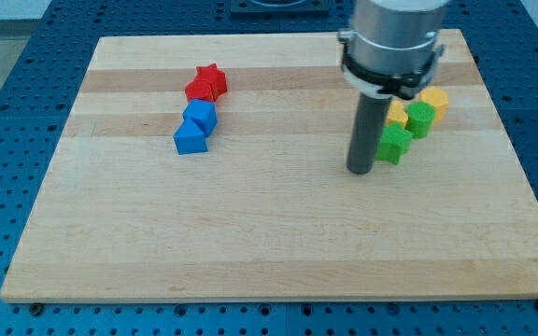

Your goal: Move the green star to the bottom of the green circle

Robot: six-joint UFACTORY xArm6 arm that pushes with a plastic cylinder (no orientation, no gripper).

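Now my tip [359, 171] touches green star [394, 144] on view's left, star just below-left of green circle [420, 119]. No jaws, nothing held. Star likely light, rigid, slippery; push flat side.

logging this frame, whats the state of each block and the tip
my tip: on the board, just left of the green star
green star: flat, below the green circle, touching it
green circle: flat, between two yellow blocks
red blocks: touching pair
blue blocks: touching pair
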